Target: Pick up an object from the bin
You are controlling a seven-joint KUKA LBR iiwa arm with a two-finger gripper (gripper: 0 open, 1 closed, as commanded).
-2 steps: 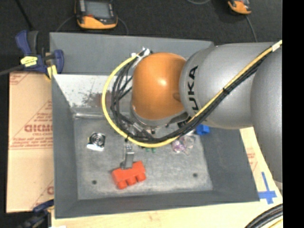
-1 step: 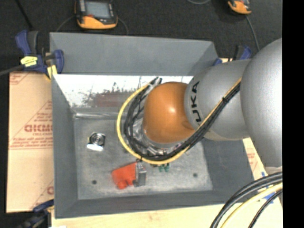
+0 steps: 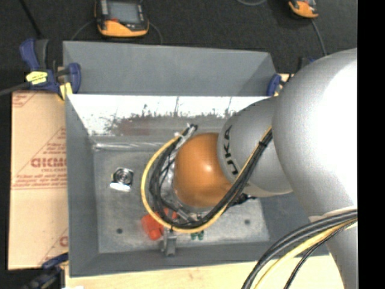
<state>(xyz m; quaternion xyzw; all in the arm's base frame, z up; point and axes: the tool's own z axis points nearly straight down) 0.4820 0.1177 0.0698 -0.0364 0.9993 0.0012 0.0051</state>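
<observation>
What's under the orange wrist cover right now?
An orange-red thing pokes out at its lower left, a small green bit at its lower edge. The orange cover and cables hide the rest of both and the bin floor beneath.

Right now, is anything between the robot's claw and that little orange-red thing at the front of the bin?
Nothing visible does. The orange-red thing lies close beside the gripper on bare bin floor; the shiny metal piece sits well apart from both.
</observation>
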